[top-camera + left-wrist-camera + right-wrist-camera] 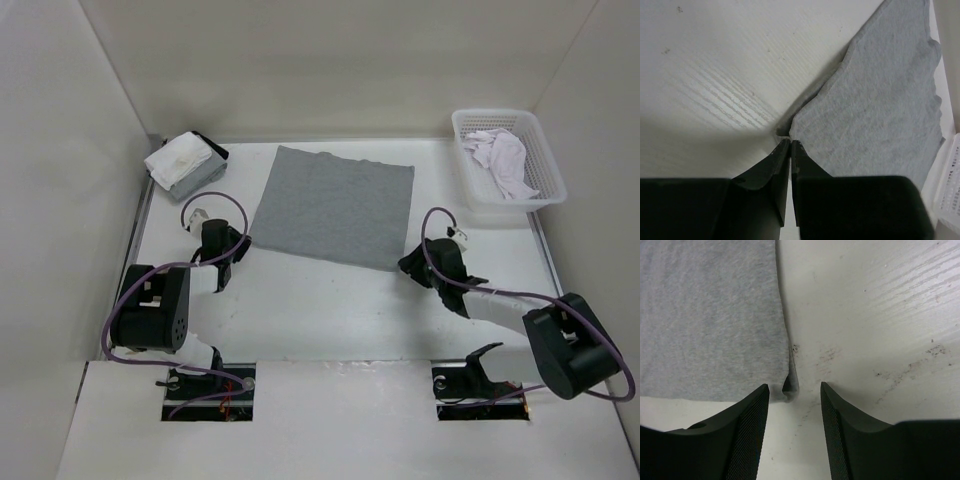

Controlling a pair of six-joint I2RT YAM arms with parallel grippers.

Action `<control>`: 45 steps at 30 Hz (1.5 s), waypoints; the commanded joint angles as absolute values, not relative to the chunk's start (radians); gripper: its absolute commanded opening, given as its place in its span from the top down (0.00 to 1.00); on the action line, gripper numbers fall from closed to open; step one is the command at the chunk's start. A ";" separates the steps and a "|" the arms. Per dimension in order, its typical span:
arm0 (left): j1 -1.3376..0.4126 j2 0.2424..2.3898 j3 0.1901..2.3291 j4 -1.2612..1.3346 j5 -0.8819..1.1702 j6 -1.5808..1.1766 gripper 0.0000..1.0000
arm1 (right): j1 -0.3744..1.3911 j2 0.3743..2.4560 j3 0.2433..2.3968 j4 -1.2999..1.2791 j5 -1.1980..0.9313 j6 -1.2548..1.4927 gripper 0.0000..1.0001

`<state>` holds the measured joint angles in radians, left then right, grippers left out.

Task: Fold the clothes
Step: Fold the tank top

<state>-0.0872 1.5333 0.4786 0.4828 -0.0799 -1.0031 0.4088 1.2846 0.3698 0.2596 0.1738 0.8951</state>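
Note:
The clothes (335,205) are a plain grey piece lying flat, folded to a rough rectangle, at the middle back of the white table. My left gripper (243,240) sits at its near left corner. In the left wrist view the jaws are shut, and the left gripper (790,141) pinches the tip of the corner of the clothes (880,100), whose edge is raised off the table there. My right gripper (412,262) is at the near right corner. In the right wrist view the right gripper (795,386) stands open, with the curled corner of the clothes (705,315) lying loose between the fingers.
A white mesh basket (462,172) holding a white garment (505,158) stands at the back right. A folded grey cloth with a white cloth on top (185,160) sits at the back left. White walls close in the table on three sides.

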 commanded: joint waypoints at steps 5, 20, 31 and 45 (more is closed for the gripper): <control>-0.082 1.508 0.454 0.522 -0.095 -1.002 0.97 | 0.415 1.356 0.380 0.382 0.083 0.963 0.55; -0.081 1.462 0.434 0.517 -0.109 -0.996 0.92 | 0.420 1.301 0.379 0.347 0.109 0.980 0.68; -0.087 1.454 0.437 0.471 -0.140 -0.980 0.60 | 0.424 1.247 0.350 0.301 0.130 0.940 0.58; -0.111 1.563 0.488 0.495 -0.138 -1.008 0.82 | 0.424 1.359 0.396 0.336 0.066 0.939 0.66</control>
